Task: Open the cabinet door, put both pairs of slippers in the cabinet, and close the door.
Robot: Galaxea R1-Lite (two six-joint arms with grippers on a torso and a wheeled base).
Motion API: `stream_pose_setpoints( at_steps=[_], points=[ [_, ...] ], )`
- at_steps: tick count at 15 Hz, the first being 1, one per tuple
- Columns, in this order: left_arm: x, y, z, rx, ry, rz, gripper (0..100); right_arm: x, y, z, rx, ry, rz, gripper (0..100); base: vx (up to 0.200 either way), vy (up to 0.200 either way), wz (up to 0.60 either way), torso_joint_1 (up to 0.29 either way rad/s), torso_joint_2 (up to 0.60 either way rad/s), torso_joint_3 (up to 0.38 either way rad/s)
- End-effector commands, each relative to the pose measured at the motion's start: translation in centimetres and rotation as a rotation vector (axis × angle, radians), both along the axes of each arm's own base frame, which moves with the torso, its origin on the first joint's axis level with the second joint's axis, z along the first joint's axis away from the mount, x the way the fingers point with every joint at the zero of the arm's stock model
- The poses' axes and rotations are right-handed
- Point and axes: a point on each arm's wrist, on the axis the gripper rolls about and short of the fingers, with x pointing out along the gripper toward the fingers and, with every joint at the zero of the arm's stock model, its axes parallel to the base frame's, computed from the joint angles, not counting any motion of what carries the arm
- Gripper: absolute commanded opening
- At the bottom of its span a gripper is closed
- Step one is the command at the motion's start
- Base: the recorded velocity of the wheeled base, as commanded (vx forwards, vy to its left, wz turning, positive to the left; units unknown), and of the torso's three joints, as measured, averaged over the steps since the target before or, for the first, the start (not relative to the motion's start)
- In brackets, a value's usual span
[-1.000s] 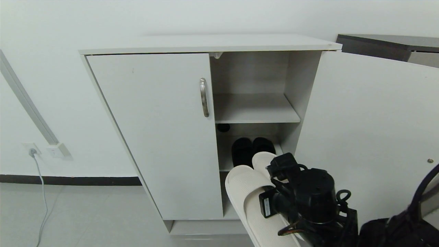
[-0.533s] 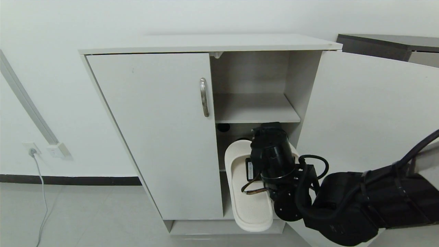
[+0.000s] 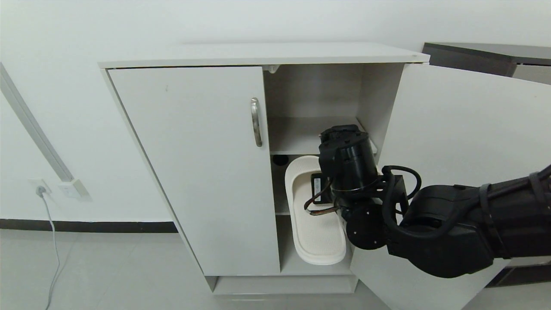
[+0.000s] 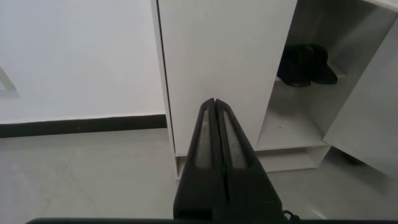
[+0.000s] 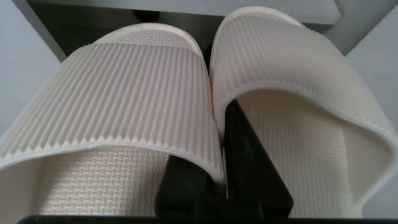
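The cabinet [image 3: 189, 172] is white, with two doors. The left door [image 3: 193, 163] is shut and carries one metal handle [image 3: 256, 122]. The right door [image 3: 465, 142] stands swung wide open. The open half shows three compartments, one above the other, divided by an upper shelf [image 3: 301, 137] and a middle shelf [image 4: 298, 93].

On the middle shelf sits one pair of black slippers [image 4: 308, 64], two of them side by side and touching.

The second pair, the white slippers [image 5: 205, 124], also counts two. The right gripper [image 5: 221, 152] holds them together. Its fingers [image 5: 249, 162] are closed on the inner side walls where the two slippers meet, so they hang side by side with their ribbed straps touching. In the head view one white slipper shows beside the right arm at the cabinet's open half. Its toe is at the level of the middle compartment and its heel is lower, in front of the bottom compartment. Whether the pair touches a shelf cannot be told.

The left gripper [image 4: 214, 102] is above the floor [image 3: 107, 271] in front of the cabinet, well apart from the slippers. Its two fingers are pressed flat together with nothing between them.

One wall socket [image 3: 39, 188] with one cable [image 3: 54, 254] sits low on the wall, left of the cabinet.
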Motion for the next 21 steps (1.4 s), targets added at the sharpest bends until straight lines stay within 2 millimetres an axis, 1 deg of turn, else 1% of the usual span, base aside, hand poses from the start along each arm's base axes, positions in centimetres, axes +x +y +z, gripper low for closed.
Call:
stream_pose_setpoints(
  at_steps=[1, 5, 11, 17, 19, 21],
  points=[
    [0.0, 0.0, 0.0, -0.001, 0.001, 0.000, 0, 0.0, -0.1, 0.3, 0.009, -0.007, -0.001, 0, 0.000, 0.000, 0.00, 0.000, 0.00, 0.000],
    [0.0, 0.0, 0.0, -0.001, 0.001, 0.000, 0, 0.0, -0.1, 0.9, 0.013, -0.019, 0.002, 0, 0.000, 0.000, 0.00, 0.000, 0.00, 0.000],
    [0.0, 0.0, 0.0, 0.001, 0.001, 0.000, 0, 0.1, 0.0, 1.2, 0.022, -0.029, 0.002, 0, 0.200, 0.000, 0.00, -0.002, 0.00, 0.005],
    [0.0, 0.0, 0.0, 0.001, 0.001, 0.000, 0, 0.1, 0.1, 0.5, 0.010, -0.015, 0.001, 0, 0.200, 0.000, 0.00, 0.004, 0.00, 0.003],
    [0.0, 0.0, 0.0, 0.001, 0.001, 0.000, 0, 0.3, 0.3, 0.1, 0.006, -0.009, 0.004, 0, 0.000, 0.000, 0.00, 0.000, 0.00, 0.000],
    [0.0, 0.0, 0.0, 0.001, 0.001, 0.000, 0, 1.2, 0.3, 0.0, 0.018, -0.023, -0.014, 0, 0.000, 0.000, 0.00, 0.000, 0.00, 0.000]
  ],
)
